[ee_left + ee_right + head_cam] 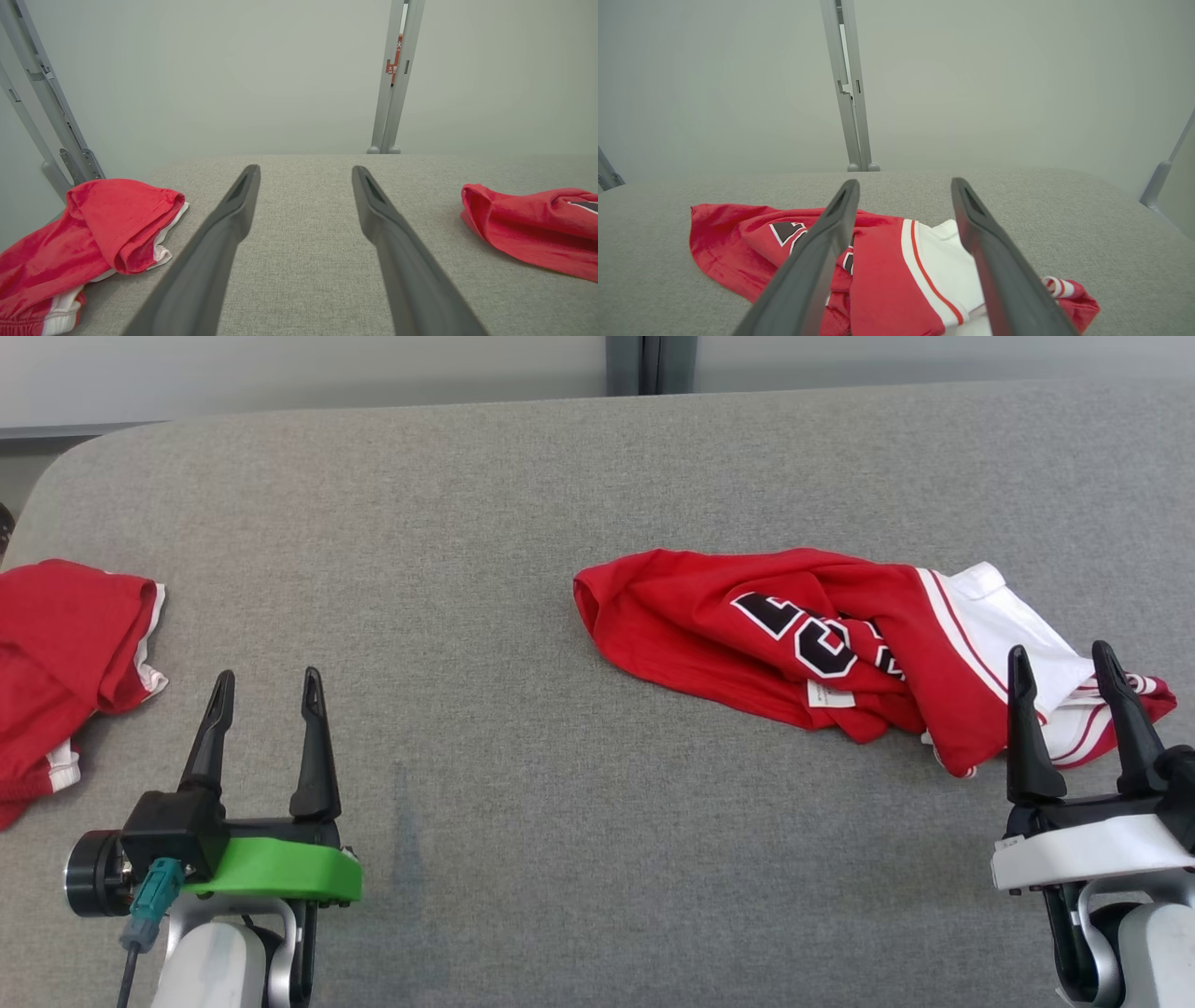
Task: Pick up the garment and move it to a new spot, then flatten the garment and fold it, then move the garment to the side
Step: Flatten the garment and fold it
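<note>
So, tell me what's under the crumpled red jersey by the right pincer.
The red jersey rests directly on the grey fabric-covered table, which shows around it. Its bunched folds and white panel cover whatever lies beneath, so that cannot be seen.

I see a red jersey (691,616) with black numbers edged in white and a white panel striped red. The shorts (56,644) are red with white trim. The table (523,803) is flecked grey. My left claw (268,674) is black on a green mount.
</note>
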You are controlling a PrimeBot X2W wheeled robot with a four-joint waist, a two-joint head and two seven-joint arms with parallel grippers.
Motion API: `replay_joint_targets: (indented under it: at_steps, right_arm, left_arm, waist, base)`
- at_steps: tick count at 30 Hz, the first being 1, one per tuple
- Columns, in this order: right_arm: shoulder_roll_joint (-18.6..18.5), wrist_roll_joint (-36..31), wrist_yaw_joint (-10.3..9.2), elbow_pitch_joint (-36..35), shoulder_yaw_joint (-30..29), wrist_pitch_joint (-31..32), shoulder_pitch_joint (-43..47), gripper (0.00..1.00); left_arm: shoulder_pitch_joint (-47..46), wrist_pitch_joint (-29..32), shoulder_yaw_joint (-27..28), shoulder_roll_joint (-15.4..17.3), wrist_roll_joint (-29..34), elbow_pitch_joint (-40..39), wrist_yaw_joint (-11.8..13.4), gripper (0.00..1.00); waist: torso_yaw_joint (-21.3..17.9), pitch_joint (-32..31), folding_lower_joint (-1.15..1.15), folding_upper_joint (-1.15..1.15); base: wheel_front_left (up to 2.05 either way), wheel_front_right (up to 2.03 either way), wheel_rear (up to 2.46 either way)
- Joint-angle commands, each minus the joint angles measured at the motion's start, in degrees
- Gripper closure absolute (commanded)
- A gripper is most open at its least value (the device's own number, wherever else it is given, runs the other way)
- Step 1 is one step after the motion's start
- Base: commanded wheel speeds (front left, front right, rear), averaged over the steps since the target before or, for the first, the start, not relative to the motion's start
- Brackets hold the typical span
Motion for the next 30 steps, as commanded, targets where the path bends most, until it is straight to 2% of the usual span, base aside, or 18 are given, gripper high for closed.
replay_joint_targets:
  at_steps: [1, 8, 13, 20, 28, 30]
  right_arm:
    - [0.1, 0.6, -0.10, -0.3, 0.0, 0.2, 0.5, 0.00]
    - [0.2, 1.0, -0.10, 0.3, -0.3, 0.9, 0.3, 0.00]
    - [0.0, 1.5, -0.10, 4.0, -2.4, 1.7, 0.5, 0.00]
    - [-0.5, 3.7, -0.09, 14.7, -4.9, 1.1, -3.5, 0.00]
    - [-1.1, 7.8, -0.09, 27.6, -4.0, 2.1, -9.9, 0.00]
    - [-0.9, 9.1, -0.09, 30.9, -3.3, 3.5, -10.6, 1.00]
  left_arm:
    - [0.4, 0.0, -0.1, 0.5, -0.2, -0.1, 0.4, 0.00]
    - [0.3, 0.0, -0.3, 0.8, -0.4, -0.4, 0.6, 0.00]
    - [-0.7, 0.0, -0.6, 0.9, -0.4, -0.7, 0.6, 0.00]
    - [-2.4, -0.1, -1.0, 0.8, -0.5, -0.5, 0.6, 0.00]
    - [-3.5, -0.2, -1.5, 0.8, -0.3, -0.1, 0.6, 0.00]
    - [-3.7, -0.2, -1.6, 0.8, -0.3, 0.1, 0.6, 0.00]
  waist:
    - [0.0, 0.1, 0.00, 0.00]
    - [0.0, 0.5, 0.00, 0.00]
    - [0.2, 1.5, 0.00, 0.00]
    - [0.4, 3.7, 0.00, 0.00]
    - [0.5, 5.5, 0.00, 0.00]
    - [0.5, 5.7, 0.00, 0.00]
  base:
    - [0.00, 0.00, 0.00]
    - [0.00, 0.00, 0.00]
    - [0.00, 0.00, 0.00]
    - [0.00, 0.00, 0.00]
    - [0.00, 0.00, 0.00]
    - [0.00, 0.00, 0.00]
